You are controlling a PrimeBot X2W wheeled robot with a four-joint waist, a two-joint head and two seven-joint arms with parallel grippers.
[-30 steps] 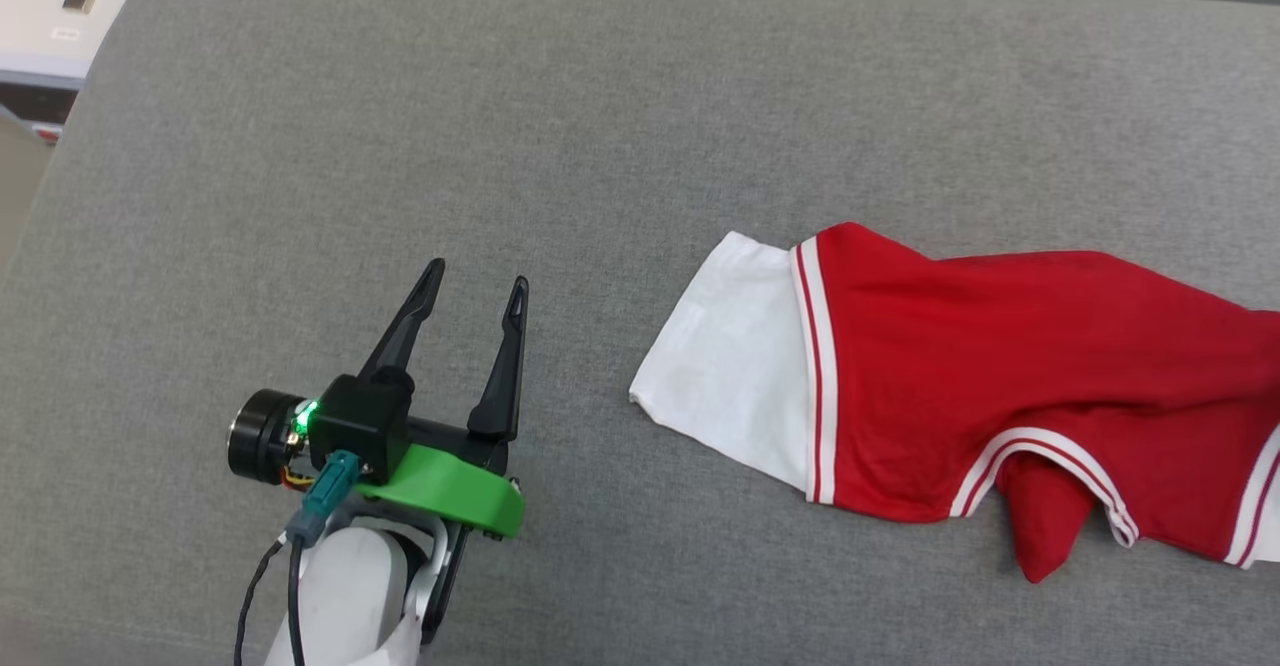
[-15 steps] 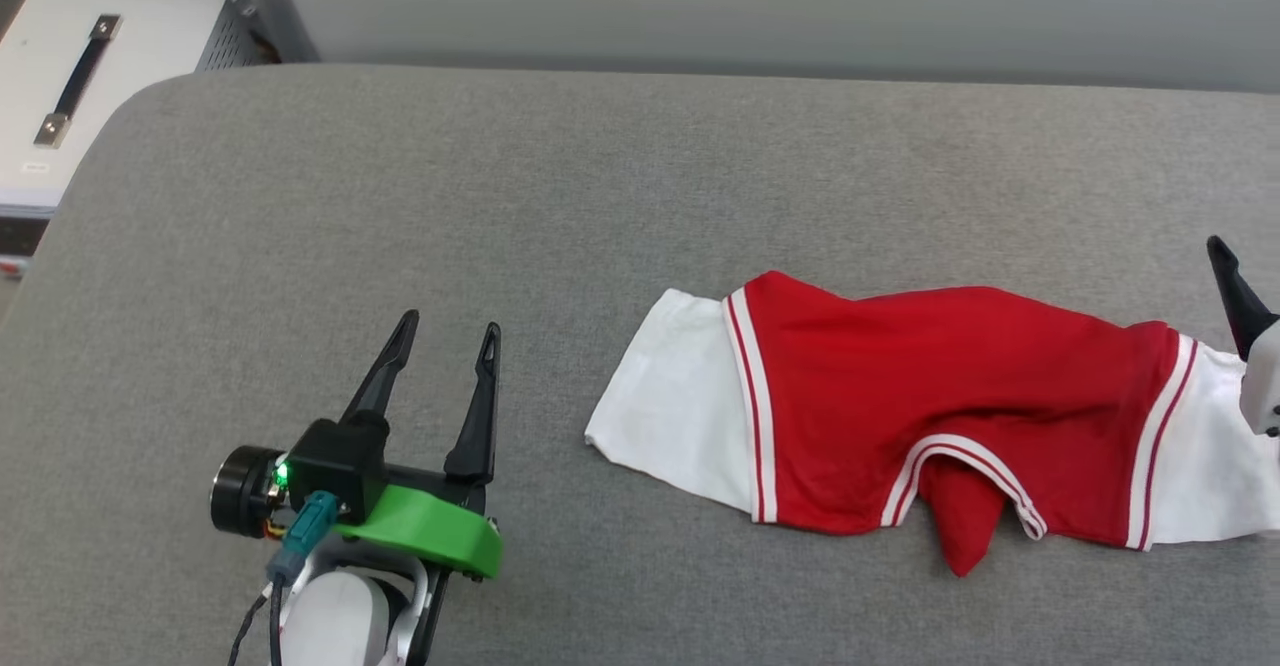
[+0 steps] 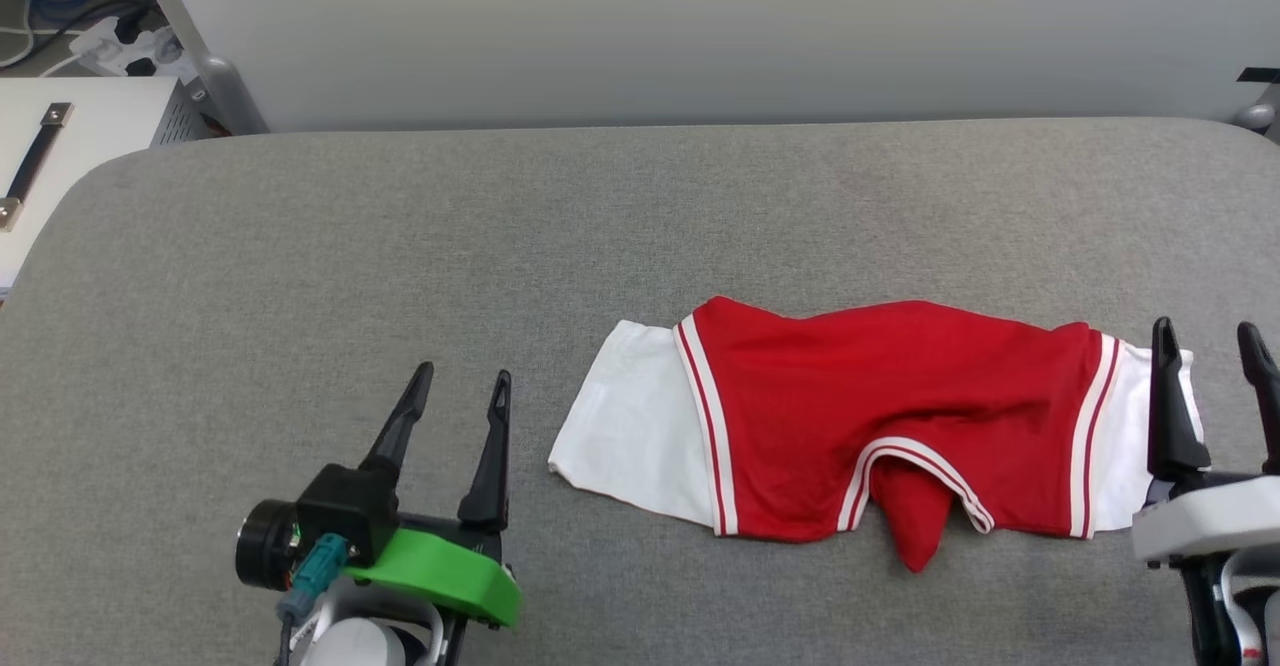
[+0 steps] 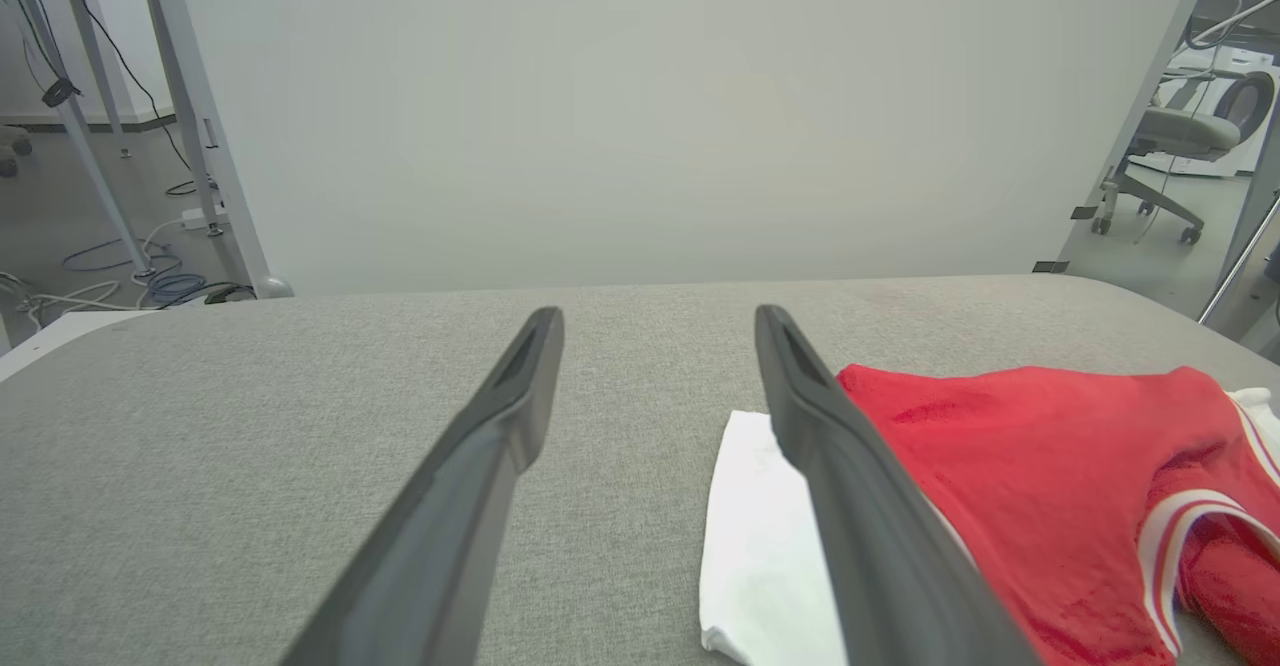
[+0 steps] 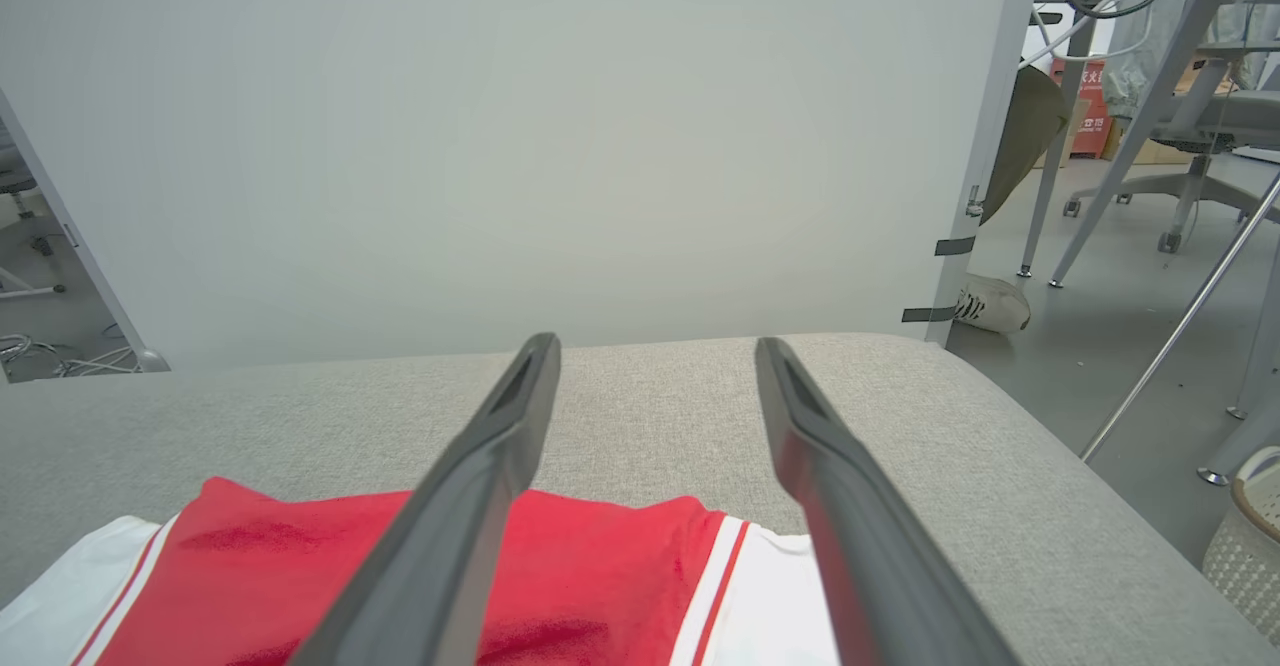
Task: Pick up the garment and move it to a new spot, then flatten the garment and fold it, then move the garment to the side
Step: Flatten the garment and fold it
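Note:
The garment (image 3: 880, 416), a red jersey with white sleeves and red-white striped trim, lies folded into a narrow band on the grey padded table (image 3: 400, 246), right of centre. Its lettering is hidden. My left gripper (image 3: 462, 387) stands open over bare table, left of the white sleeve end and apart from it. My right gripper (image 3: 1207, 338) is open at the garment's right white sleeve. In the left wrist view the garment (image 4: 1050, 486) lies to the right of the fingers (image 4: 480, 486). In the right wrist view the garment (image 5: 600, 576) lies below the open fingers (image 5: 470, 516).
A pale wall panel (image 3: 700, 36) runs along the table's far edge. A white cabinet with a handle (image 3: 60, 156) stands past the table's left corner, with cables on the floor behind. Office chairs and table legs (image 5: 1150, 176) stand off the right end.
The head camera has swung right and up, so the whole garment and the wall came into view. My right gripper has come up into view beside the right sleeve. The garment lies as before.

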